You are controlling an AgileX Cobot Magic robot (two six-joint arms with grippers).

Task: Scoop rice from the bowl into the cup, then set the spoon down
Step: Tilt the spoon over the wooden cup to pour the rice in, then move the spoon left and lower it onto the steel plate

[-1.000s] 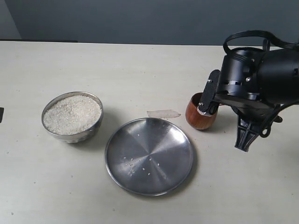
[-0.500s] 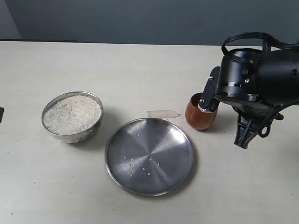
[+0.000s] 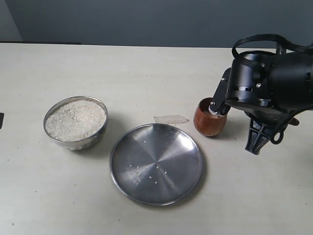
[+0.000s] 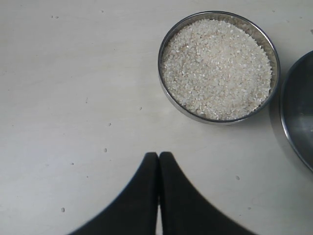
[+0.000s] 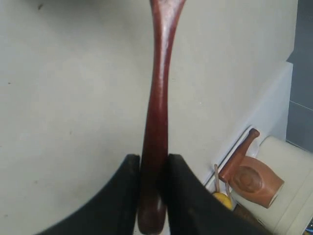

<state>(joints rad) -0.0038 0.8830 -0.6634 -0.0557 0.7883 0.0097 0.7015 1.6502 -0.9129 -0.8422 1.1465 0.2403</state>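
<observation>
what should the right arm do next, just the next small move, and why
Probably tip the slim reddish-brown wooden spoon gently over the small rounded wooden cup: the right hand grips its handle and sits at the cup's rim.

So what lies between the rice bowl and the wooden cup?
Exterior view: a small pale scrap on the table lies between bowl and cup, with the far rim of the steel plate just in front of it.
</observation>
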